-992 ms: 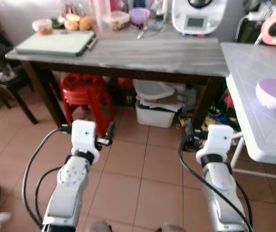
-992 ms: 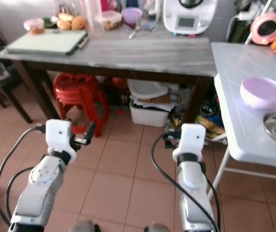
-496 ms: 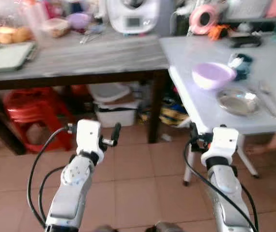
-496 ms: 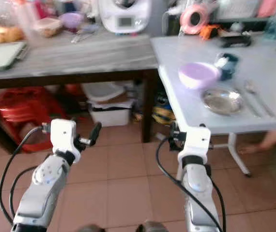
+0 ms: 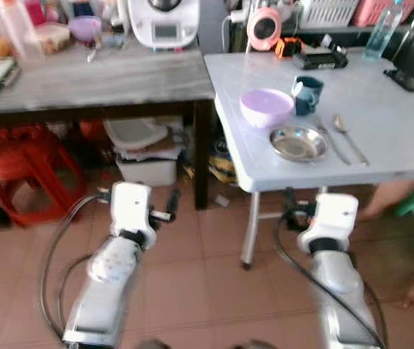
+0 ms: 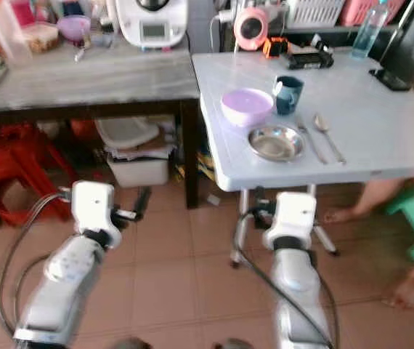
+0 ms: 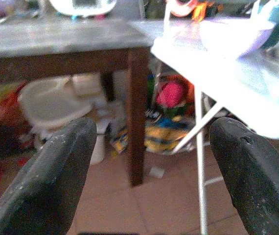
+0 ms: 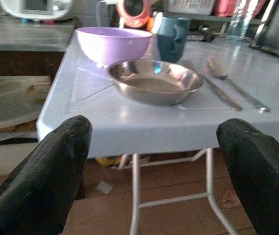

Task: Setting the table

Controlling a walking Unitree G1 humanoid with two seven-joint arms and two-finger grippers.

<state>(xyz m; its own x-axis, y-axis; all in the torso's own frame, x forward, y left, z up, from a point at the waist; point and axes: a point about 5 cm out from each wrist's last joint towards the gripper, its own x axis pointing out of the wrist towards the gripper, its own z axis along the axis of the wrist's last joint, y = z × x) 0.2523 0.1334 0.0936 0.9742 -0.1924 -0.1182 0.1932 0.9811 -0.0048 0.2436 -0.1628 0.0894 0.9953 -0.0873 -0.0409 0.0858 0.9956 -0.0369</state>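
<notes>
Table [image 6: 381, 131]: white, holding purple bowl [image 6: 246, 106], steel plate [image 6: 274, 142], mug [image 6: 289, 94], spoon [image 6: 322, 125].
Left gripper [image 7: 149, 166]: fingers apart, low.
Right gripper [image 8: 154, 171]: fingers apart (facing plate).
Writing: none readable.

Both silver arms reach forward at about the same height, side by side and well apart, wrists level. The left gripper [image 7: 149, 161] has its two black fingers [image 7: 56, 171] spread wide with nothing between them. The right gripper [image 8: 154, 161] likewise has its fingers [image 8: 46, 166] parted and empty.
</notes>
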